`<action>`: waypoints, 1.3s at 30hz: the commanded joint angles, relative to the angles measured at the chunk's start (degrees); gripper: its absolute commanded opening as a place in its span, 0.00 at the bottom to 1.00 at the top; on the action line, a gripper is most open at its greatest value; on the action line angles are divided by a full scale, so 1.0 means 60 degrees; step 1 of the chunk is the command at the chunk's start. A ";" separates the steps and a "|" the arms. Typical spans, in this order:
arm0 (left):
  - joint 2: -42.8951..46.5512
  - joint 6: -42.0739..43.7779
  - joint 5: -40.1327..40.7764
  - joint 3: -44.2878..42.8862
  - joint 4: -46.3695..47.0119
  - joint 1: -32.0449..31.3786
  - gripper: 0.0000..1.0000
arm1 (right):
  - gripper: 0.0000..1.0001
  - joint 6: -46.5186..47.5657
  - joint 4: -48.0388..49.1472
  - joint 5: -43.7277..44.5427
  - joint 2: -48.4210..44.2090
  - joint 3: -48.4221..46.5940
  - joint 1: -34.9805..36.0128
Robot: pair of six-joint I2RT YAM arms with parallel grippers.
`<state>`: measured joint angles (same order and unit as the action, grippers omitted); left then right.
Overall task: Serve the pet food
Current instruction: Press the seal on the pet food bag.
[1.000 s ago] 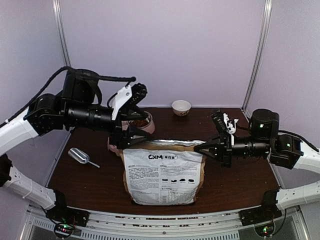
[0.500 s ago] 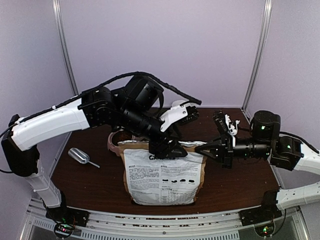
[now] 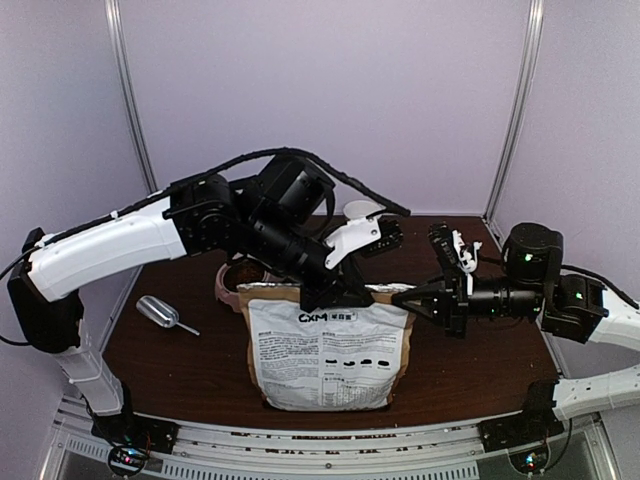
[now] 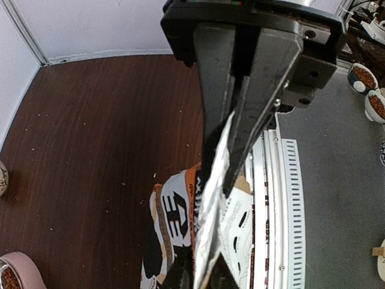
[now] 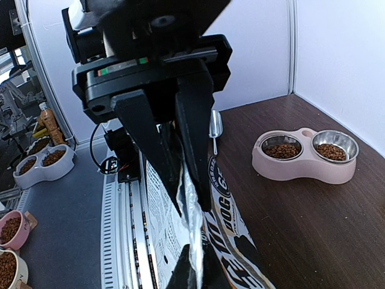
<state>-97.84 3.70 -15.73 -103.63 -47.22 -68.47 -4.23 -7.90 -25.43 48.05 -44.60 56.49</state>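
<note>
The white-and-kraft pet food bag point(image 3: 325, 350) stands upright at the table's middle, its silver-lined mouth pressed flat. My left gripper point(image 3: 352, 296) reaches over from the left. It is shut on the silver top edge point(image 4: 216, 180) near the middle. My right gripper point(image 3: 402, 297) is shut on the same edge at the bag's right corner, with the lining point(image 5: 194, 211) between its fingers. Brown kibble point(image 5: 280, 150) lies in both bowls of the pink feeder point(image 5: 301, 168). No kibble inside the bag shows.
A metal scoop point(image 3: 160, 312) lies on the table left of the bag. The pink feeder point(image 3: 228, 285) sits behind the bag's left corner, largely hidden by my left arm. The slotted metal rail point(image 3: 330, 440) runs along the near edge.
My left arm swung right from above the feeder to the bag's top edge, and its jaws closed on the lining. The right gripper kept its hold and did not move.
</note>
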 commanded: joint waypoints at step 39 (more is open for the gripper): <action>0.1716 0.1082 0.4470 0.1602 -0.1211 0.0407 0.00 | 0.00 0.0310 -0.0369 0.0971 -0.0946 -0.0075 -0.0035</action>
<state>-91.50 9.50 -1.17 -96.20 -45.65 -70.46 -2.74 -10.04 -21.96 46.26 -44.49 56.77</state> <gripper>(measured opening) 0.006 0.006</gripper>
